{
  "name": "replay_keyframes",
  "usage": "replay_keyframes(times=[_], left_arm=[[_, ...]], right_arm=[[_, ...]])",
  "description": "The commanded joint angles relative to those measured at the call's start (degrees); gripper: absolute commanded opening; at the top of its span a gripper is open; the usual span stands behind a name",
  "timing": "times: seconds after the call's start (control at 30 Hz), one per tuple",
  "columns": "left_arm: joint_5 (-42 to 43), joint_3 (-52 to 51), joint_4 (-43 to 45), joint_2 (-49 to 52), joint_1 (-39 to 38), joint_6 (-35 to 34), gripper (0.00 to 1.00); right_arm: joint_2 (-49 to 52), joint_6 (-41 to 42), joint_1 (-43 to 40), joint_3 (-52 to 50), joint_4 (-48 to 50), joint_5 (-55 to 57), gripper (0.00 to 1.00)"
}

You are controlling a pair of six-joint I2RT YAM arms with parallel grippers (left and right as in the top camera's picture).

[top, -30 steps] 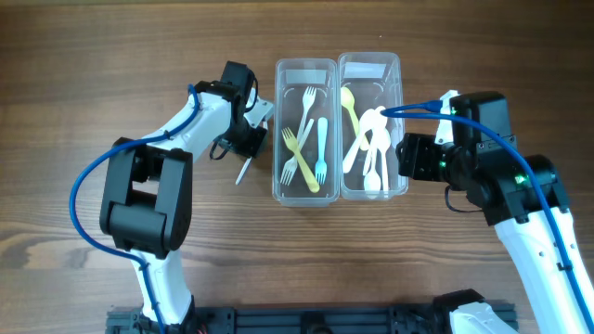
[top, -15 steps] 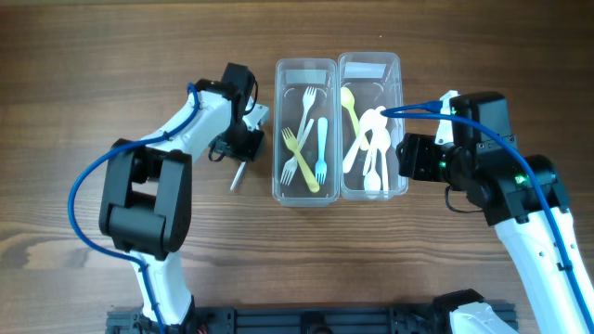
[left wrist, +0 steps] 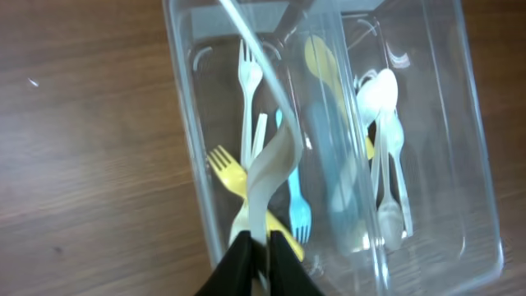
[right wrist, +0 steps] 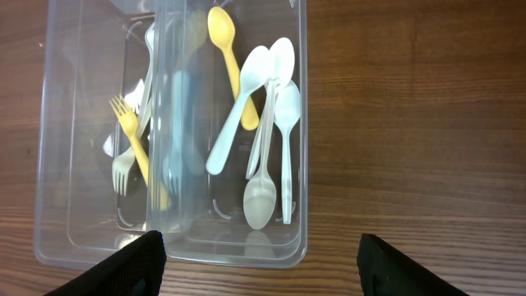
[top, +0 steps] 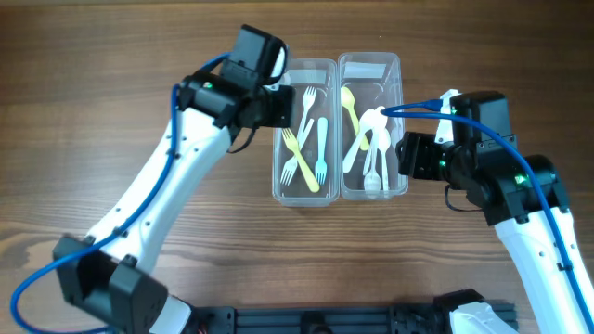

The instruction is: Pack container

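While we are holding our left gripper (left wrist: pixel 259 247) clamped on a pale utensil (left wrist: pixel 265 168) above the fork container (top: pixel 306 72), the utensil is slanting over the yellow fork (left wrist: pixel 223 164) and blue fork (left wrist: pixel 294 196); our right gripper (right wrist: pixel 261 251) is hovering, fingers wide apart, beside the spoon container (top: pixel 371 70) on the wooden table (top: pixel 93 56)

Left end effector (left wrist: pixel 263 245) pinched closed; right end effector (right wrist: pixel 261 259) spread wide.
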Motion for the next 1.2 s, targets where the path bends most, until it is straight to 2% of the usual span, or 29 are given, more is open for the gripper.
replay_keyframes(times=[0.0,0.07,0.13,0.43,0.53,0.7,0.83,0.9,0.93,0.97,1.07,1.17], left_arm=[[0.13,-0.26,2.73,7.34,-2.78,-5.14,0.20],[0.15,-0.26,4.02,8.90,-3.19,-5.16,0.30],[0.15,-0.26,4.96,9.40,-3.43,-5.14,0.35],[0.33,0.07,5.53,2.99,-3.45,-4.44,0.40],[0.04,0.07,5.14,-2.38,-3.41,-0.11,0.41],[-8.83,0.07,2.01,-13.84,-3.41,4.04,0.44],[-18.49,0.07,-2.32,-24.76,-3.41,5.05,0.47],[-21.94,0.07,-4.72,-29.83,-3.41,5.03,0.54],[-23.19,0.07,-5.84,-32.13,-3.41,5.03,0.63],[-24.24,0.07,-6.97,-34.47,-3.41,5.03,1.00],[-25.68,0.07,-10.21,-41.75,-3.41,4.98,1.00],[-26.99,0.07,-12.57,-47.76,-3.41,3.72,1.00]], right_arm=[[0.22,0.07,-0.13,1.01,0.59,1.25,0.74],[0.22,0.09,-0.13,1.01,0.85,1.25,0.74],[0.22,0.09,-0.13,1.01,1.16,1.25,0.75],[0.66,0.02,-0.13,0.94,2.99,2.75,0.75],[0.68,-1.16,-0.13,0.98,3.85,6.75,0.74],[-2.34,-5.51,-0.13,2.95,5.70,8.96,0.75],[-8.72,-7.67,-0.13,6.62,6.62,8.94,0.81],[-12.11,-7.65,-0.13,8.94,6.64,8.68,0.86],[-14.03,-7.67,-0.13,10.03,6.73,8.52,0.88],[-16.09,-7.65,-0.13,10.93,6.84,8.52,0.91],[-23.04,-7.61,-0.13,11.89,7.02,8.48,0.99],[-28.48,-7.67,-0.13,11.89,5.86,7.34,1.00]])
